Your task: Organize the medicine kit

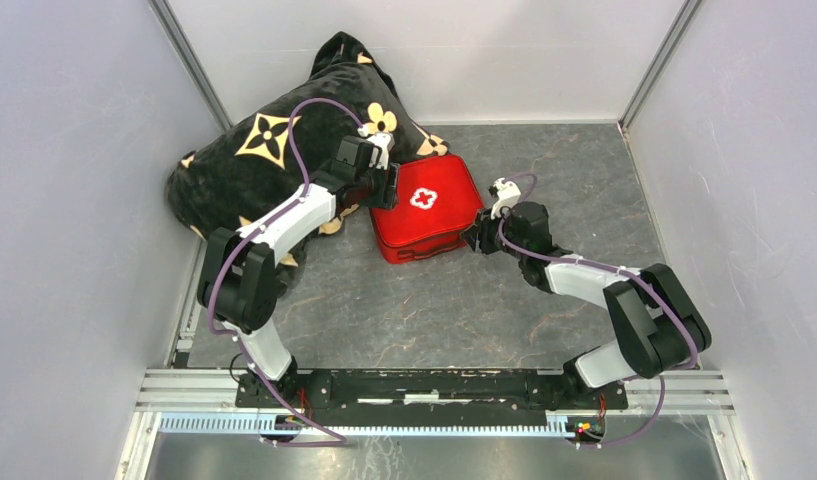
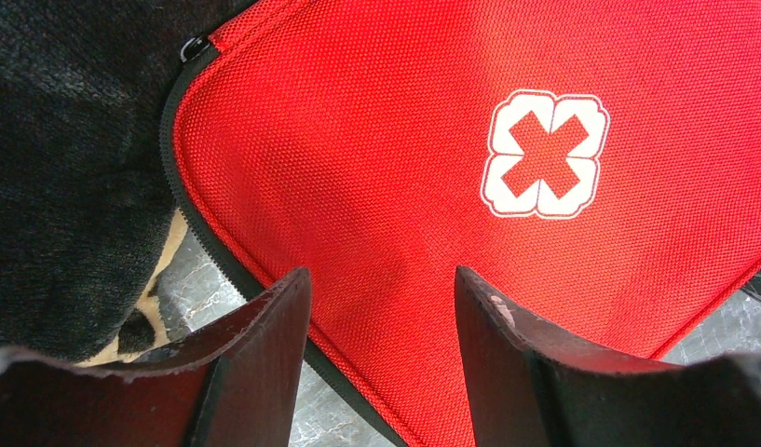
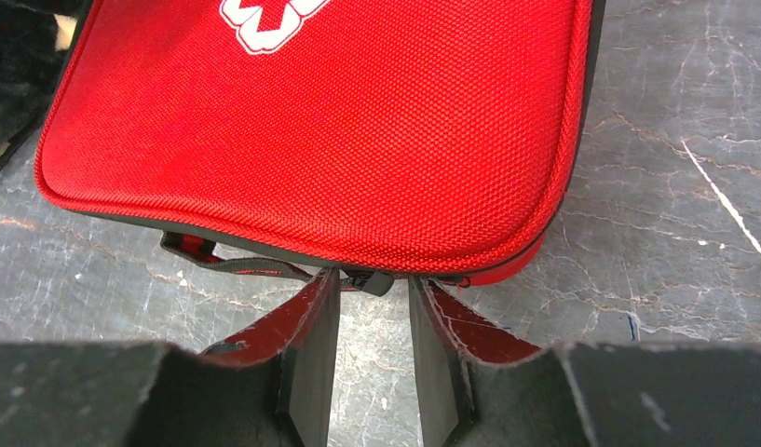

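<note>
The red medicine kit (image 1: 424, 210) lies shut on the grey table, its white cross emblem (image 1: 421, 197) facing up. It also shows in the left wrist view (image 2: 386, 168) and the right wrist view (image 3: 339, 121). My left gripper (image 1: 387, 186) is open and empty above the kit's left corner (image 2: 381, 279), next to the pillow. My right gripper (image 1: 477, 236) is at the kit's near right edge. Its fingers stand a little apart (image 3: 372, 279), with the black zip pull (image 3: 369, 280) between the tips. A red and black strap (image 3: 237, 264) hangs from that edge.
The black pillow (image 1: 254, 160) with gold flowers lies at the back left, touching the kit's left side (image 2: 69, 168). Grey walls close in the left, back and right. A metal rail (image 1: 434, 385) runs along the near edge.
</note>
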Motion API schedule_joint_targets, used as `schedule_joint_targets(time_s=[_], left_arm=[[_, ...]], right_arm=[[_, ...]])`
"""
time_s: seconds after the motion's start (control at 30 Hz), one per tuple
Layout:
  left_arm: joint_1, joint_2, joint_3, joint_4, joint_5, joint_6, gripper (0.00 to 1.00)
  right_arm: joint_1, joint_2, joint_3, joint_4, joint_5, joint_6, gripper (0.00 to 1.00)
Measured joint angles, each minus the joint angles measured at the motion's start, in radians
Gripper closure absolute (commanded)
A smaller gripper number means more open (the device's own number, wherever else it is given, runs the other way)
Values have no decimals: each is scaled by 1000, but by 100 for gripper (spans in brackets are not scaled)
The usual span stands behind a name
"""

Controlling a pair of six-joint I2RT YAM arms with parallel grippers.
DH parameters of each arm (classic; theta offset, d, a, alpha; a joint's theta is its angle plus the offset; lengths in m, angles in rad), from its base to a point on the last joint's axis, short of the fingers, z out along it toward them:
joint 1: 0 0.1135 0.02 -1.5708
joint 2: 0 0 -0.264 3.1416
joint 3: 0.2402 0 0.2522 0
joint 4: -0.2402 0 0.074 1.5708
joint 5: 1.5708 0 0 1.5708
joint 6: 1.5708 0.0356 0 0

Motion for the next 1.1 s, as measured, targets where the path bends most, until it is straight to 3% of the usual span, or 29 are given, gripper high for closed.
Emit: schedule_joint_targets(time_s=[0.33, 0.77, 0.97, 1.1], left_arm=[[0, 0, 0, 0, 2, 0, 35], [0, 0, 0, 0, 7, 0, 35], [0, -1, 0, 3, 0, 0, 35], [0, -13, -6, 23, 0, 0, 34]], right_arm=[[57, 32, 0, 16, 105, 29, 62], [90, 50, -3, 56, 201, 47, 99], [93, 38, -5, 35, 220, 2, 100], [74, 28, 48, -92, 226, -88, 100]])
